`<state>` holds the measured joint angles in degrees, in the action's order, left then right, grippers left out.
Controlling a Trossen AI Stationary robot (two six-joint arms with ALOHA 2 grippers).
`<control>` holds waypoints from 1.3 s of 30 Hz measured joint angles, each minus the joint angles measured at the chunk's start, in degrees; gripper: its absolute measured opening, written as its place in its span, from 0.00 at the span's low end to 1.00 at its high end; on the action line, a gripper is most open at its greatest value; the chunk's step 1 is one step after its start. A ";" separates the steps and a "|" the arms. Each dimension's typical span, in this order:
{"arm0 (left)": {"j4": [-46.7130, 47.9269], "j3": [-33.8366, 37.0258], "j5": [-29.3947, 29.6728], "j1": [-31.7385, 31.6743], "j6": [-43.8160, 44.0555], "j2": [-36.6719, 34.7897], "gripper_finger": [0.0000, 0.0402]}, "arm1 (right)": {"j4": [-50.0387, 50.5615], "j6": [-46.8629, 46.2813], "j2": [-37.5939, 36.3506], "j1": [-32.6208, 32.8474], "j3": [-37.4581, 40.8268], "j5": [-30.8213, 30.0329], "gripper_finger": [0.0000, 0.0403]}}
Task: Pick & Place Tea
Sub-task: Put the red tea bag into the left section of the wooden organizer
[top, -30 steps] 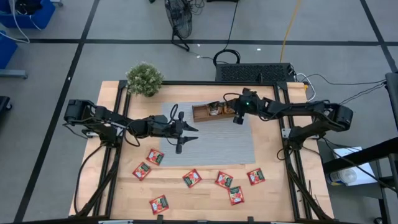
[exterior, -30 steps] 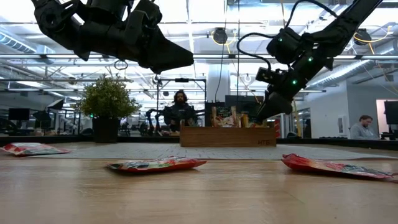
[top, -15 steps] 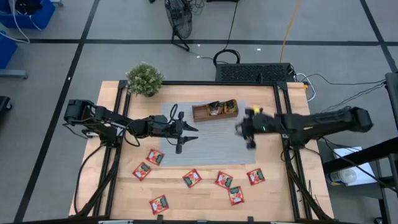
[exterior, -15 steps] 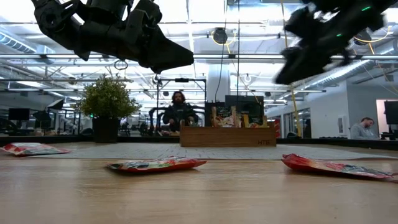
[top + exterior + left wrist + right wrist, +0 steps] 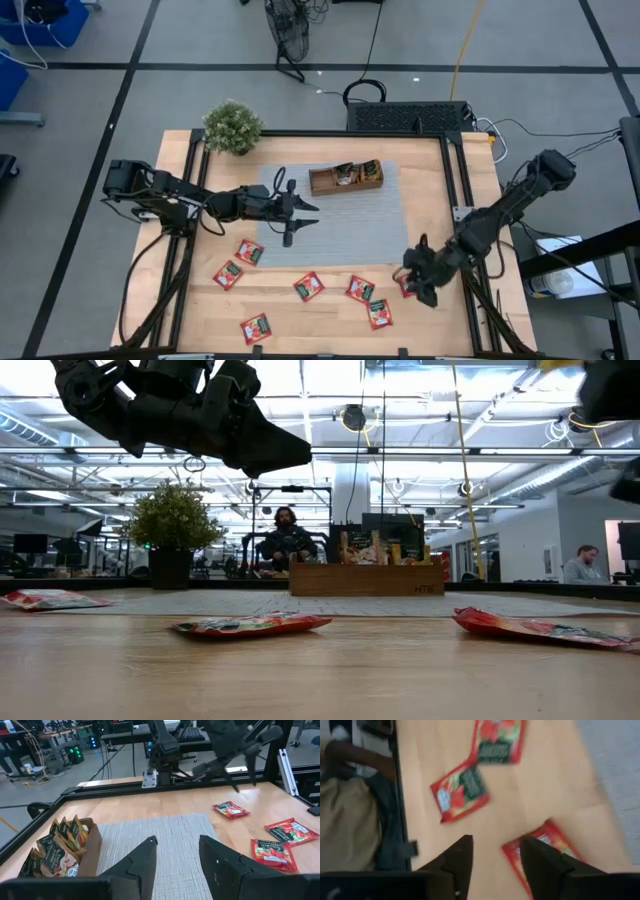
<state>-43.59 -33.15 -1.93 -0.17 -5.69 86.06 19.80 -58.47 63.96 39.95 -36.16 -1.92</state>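
I have the right gripper [image 5: 422,283] down low over the desk's [image 5: 470,190] front right part, fingers parted with nothing between them, directly above a red tea packet [image 5: 547,851] that lies flat on the bare wood. Two more red packets [image 5: 461,795] lie just beyond it in the right wrist view. From overhead I count several packets [image 5: 308,286] scattered along the front half of the desk, two of them touching, all off the grey mat [image 5: 350,225]. The wooden tray [image 5: 345,178] sits at the mat's back edge with packets standing upright in it. The left gripper [image 5: 297,213] hangs above the mat's left side, fingers spread apart and empty. A potted plant [image 5: 232,127] stands at the back left corner.
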 joint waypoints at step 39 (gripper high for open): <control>0.02 0.00 0.02 -0.01 0.00 0.00 0.38 | 23.58 -41.08 15.96 5.49 3.02 -19.92 0.00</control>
<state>-43.57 -33.15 -1.91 -0.19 -5.69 86.06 43.38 -99.55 79.92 45.45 -33.15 -21.84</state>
